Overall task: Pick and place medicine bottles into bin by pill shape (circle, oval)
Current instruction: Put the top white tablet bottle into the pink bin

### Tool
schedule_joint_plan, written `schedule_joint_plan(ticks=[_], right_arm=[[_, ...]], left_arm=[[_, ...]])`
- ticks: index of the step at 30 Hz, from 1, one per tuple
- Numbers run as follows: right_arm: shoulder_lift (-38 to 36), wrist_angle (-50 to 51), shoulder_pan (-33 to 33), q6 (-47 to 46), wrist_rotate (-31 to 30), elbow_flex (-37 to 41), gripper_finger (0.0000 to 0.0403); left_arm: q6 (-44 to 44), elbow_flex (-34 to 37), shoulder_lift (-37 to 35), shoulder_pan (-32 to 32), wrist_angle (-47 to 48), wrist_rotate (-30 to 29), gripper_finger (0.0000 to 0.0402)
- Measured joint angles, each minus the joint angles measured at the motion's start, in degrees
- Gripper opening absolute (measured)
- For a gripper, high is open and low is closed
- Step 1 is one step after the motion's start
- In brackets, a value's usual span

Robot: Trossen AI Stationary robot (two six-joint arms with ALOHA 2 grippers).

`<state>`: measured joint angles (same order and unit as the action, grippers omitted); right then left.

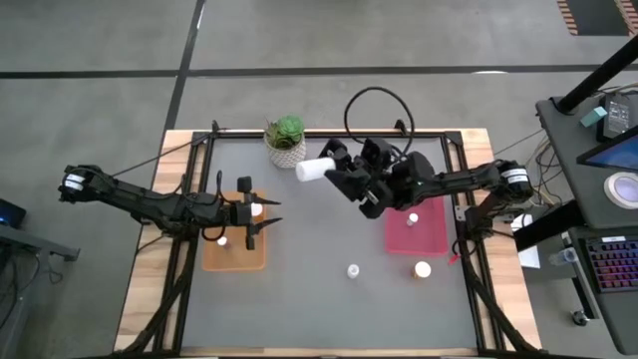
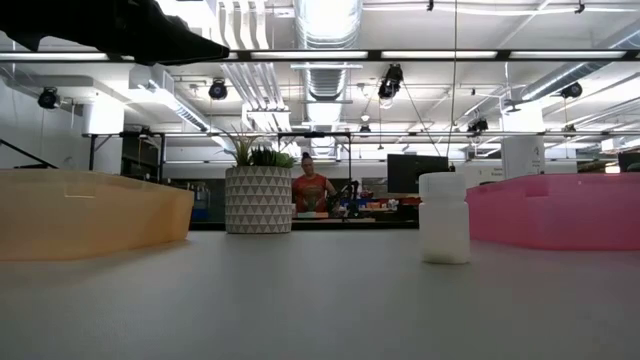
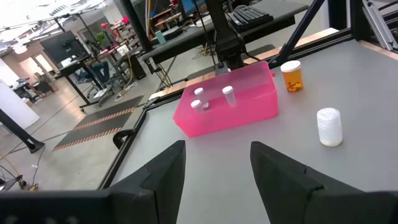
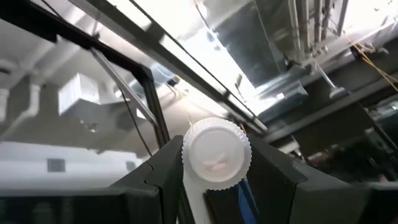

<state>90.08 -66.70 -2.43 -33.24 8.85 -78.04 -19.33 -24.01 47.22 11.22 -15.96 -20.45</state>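
My right gripper (image 1: 337, 172) is shut on a white medicine bottle (image 1: 313, 170), raised above the table's far middle, next to the potted plant (image 1: 286, 140). The bottle's ribbed white cap (image 4: 216, 154) shows between the fingers in the right wrist view. My left gripper (image 1: 261, 215) is open and empty over the orange bin (image 1: 235, 255), which holds two bottles (image 1: 223, 240). The pink bin (image 1: 419, 235) holds bottles (image 3: 229, 96). A white bottle (image 1: 353, 270) and an orange-bodied bottle (image 1: 423, 269) stand on their bases on the table. My right gripper pinches the white bottle between its two fingers (image 4: 163, 167), one on each side of it, at the end beside the cap (image 4: 216, 154). The bottle is lifted clear and tilts steeply upward, sticking out past the fingers toward the table's left (image 1: 303, 172).
The plant in its patterned white pot (image 2: 258, 198) stands at the far edge, left of the middle. The orange bin (image 2: 90, 212) is on the left, the pink bin (image 2: 560, 210) on the right. Bare grey table lies between them, with the white bottle (image 2: 444, 218) standing on it.
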Motion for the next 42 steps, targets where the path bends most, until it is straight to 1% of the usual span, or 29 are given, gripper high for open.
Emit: schedule_joint_plan(ticks=[6, 8, 10, 20, 29, 34, 36, 39, 42], right_arm=[[-0.37, -1.84, -0.07, 0.03, 0.04, -0.02, 0.0146], [-0.67, 0.70, -0.02, 0.31, 0.04, -0.05, 0.0146], [-0.76, 5.68, 0.24, 0.44, 0.04, -0.07, 0.0146], [-3.73, 44.75, 3.13, 1.22, 0.06, -0.37, 0.0146], [-5.83, 71.88, 3.25, 2.54, 0.08, -0.33, 0.0146], [-6.63, 94.22, 3.73, 2.45, -0.30, -0.33, 0.0146], [-6.87, 104.18, 3.93, 1.33, -2.55, -0.33, 0.0146], [-6.93, 118.18, 3.97, -1.88, -8.89, -0.33, 0.0146], [-7.35, 127.56, 4.02, -6.15, -13.49, -0.31, 0.0146]], left_arm=[[-0.01, 0.00, 0.00, 0.00, -0.01, -0.01, 0.0167], [-0.01, 0.00, 0.00, 0.00, 0.01, -0.01, 0.0167], [-0.01, 0.00, 0.00, 0.00, 0.01, -0.01, 0.0167], [0.01, 0.02, 0.02, 0.00, 0.36, -0.01, 0.0167], [-0.01, 0.02, 0.02, 0.00, 0.31, 0.00, 0.0167], [-0.07, 0.02, 0.01, 0.00, 0.32, -0.01, 0.0167], [-0.08, 0.02, 0.00, 0.00, 0.32, -0.01, 0.0167], [-0.09, 0.02, 0.00, 0.00, 0.30, 0.00, 0.0167], [-0.12, 0.02, 0.01, 0.00, 0.32, 0.00, 0.0167]])
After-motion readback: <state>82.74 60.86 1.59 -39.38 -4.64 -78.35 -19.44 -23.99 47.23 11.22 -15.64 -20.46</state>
